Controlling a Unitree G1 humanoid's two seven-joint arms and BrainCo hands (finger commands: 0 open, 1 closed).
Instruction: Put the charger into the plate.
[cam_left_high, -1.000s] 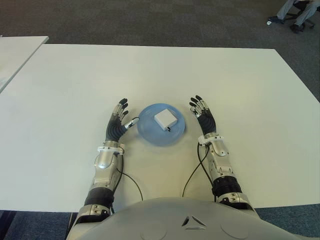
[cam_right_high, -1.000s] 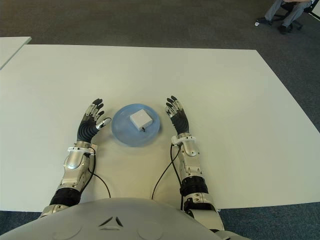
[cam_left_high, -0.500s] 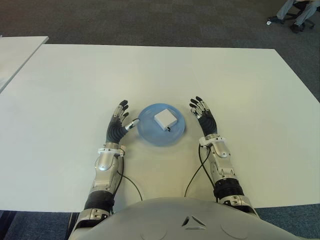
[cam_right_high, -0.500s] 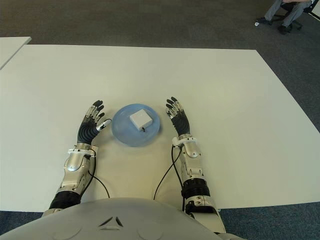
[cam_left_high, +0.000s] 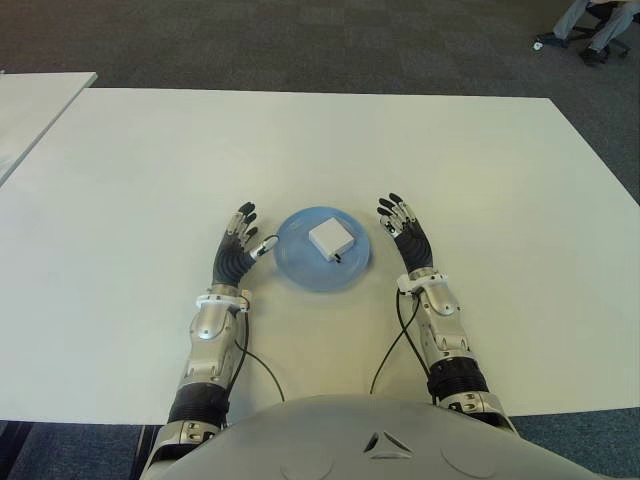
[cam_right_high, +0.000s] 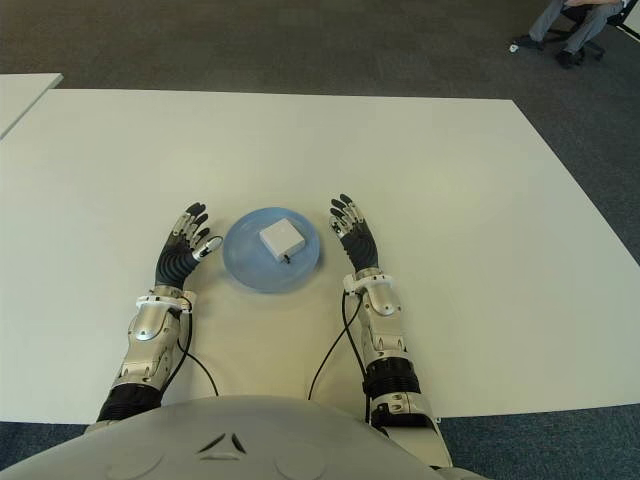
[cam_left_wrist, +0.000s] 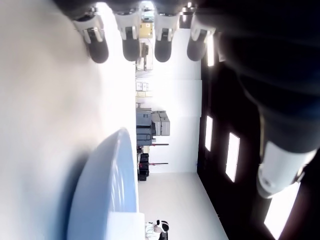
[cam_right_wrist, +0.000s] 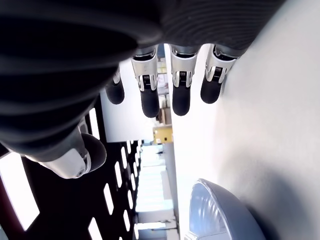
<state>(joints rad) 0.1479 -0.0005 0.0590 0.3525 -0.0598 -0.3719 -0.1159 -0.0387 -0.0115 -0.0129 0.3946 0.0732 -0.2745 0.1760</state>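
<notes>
The charger (cam_left_high: 330, 238), a small white square block, lies inside the plate (cam_left_high: 296, 262), a little toward the far right of its middle, with a short dark stub at its near corner. It sits flat, with no marked long axis, and nothing grips it. The plate is pale blue and shallow and stands on the table (cam_left_high: 120, 180) just in front of the robot, midway between its two arms.

The left hand (cam_left_high: 238, 250) shows just left of the plate, palm turned inward, fingers stretched out and holding nothing; its thumb tip comes close to the plate's rim, though whether they touch is not clear. The right hand (cam_left_high: 405, 237) shows just right of the plate, fingers likewise spread and empty, with a clear strip of table between it and the rim. The wrist views confirm straight, unloaded fingers on both sides.

The charger lies between the hands, slightly nearer the right one. Judging by how things lie, the task looks done: any coming move would only be to draw the hands away without nudging the plate.

At the far right corner of the floor, a seated person's legs (cam_left_high: 590, 20) show.
</notes>
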